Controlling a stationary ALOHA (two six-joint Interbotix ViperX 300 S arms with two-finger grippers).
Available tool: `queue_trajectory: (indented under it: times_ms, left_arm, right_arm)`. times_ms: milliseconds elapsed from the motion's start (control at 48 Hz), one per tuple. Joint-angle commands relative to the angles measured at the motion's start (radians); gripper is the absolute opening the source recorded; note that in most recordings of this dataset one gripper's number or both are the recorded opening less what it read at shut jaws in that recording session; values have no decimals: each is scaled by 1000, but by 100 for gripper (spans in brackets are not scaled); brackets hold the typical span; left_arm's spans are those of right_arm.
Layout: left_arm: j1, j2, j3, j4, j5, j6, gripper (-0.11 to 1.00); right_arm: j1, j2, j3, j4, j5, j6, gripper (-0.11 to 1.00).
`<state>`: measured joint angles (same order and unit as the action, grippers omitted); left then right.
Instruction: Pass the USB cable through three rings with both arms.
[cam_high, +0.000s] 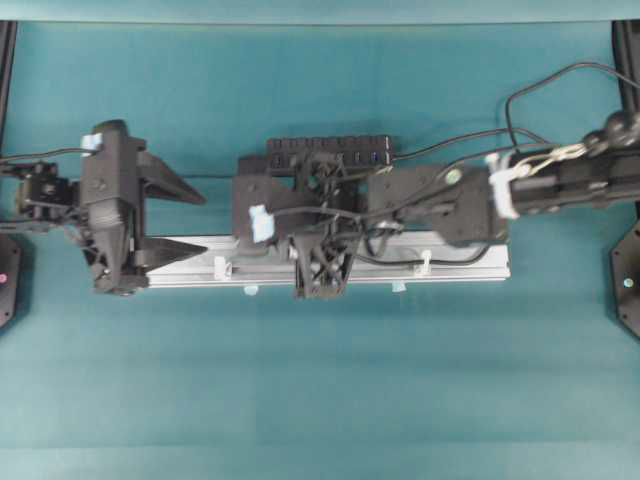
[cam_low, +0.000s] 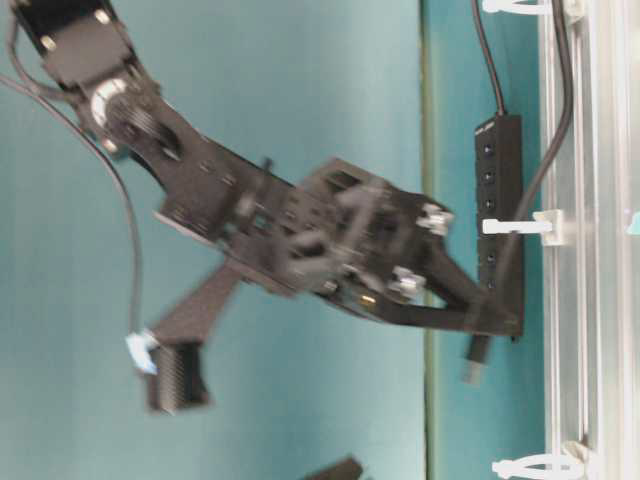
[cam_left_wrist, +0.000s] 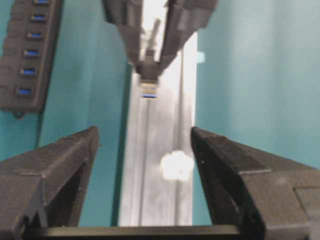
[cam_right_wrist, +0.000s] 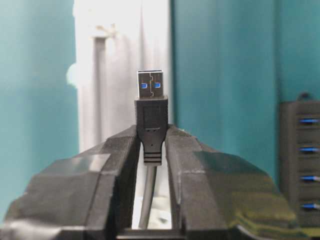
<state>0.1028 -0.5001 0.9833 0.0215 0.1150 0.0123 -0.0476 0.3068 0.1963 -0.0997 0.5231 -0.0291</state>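
My right gripper is clamped tight on the USB cable, just behind the plug. On the right wrist cam the plug pokes straight out past the fingertips, metal end with its blue insert forward, and the cord runs back between the fingers. It's pointed along the silver rail, above it.

The left gripper is wide open with nothing in it. On its own cam the two fingers sit either side of the rail, and I can see the plug coming toward it from the far end, still well apart from the fingertips. From overhead the left gripper hangs over the left end of the rail.

Rings: on the side cam I count three white clips on the rail, one near the top edge, one in the middle, one at the bottom. The cord runs along the rail past the middle one; whether it actually goes through that loop I can't tell, too blurry. Overhead, only two clips are clear, left and right.

No bins or trays. The black port hub lies on the teal table behind the rail.
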Motion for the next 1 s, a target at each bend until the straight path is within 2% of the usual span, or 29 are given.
queue_trajectory:
  times_ms: [0,83,333,417,521,729,979]
  left_arm:
    - [0,-37,6,0,14,-2,78]
    - [0,-63,17,2,41,-6,78]
    - [-9,-123,43,2,121,-106,78]
    - [-15,-146,54,2,140,-120,77]
    - [-17,-172,64,2,160,-120,76]
    - [-17,-222,81,2,212,-127,70]
    - [-17,-259,91,2,216,-129,64]
  right_arm:
    - [17,14,-34,3,12,-5,-4]
    - [21,34,-57,5,29,-5,-4]
    - [23,77,-127,5,83,-6,-4]
    - [23,89,-143,5,89,-6,-4]
    - [23,98,-158,14,86,-6,-4]
    - [23,106,-160,64,69,-9,-4]
    - [25,110,-161,71,58,-9,-4]
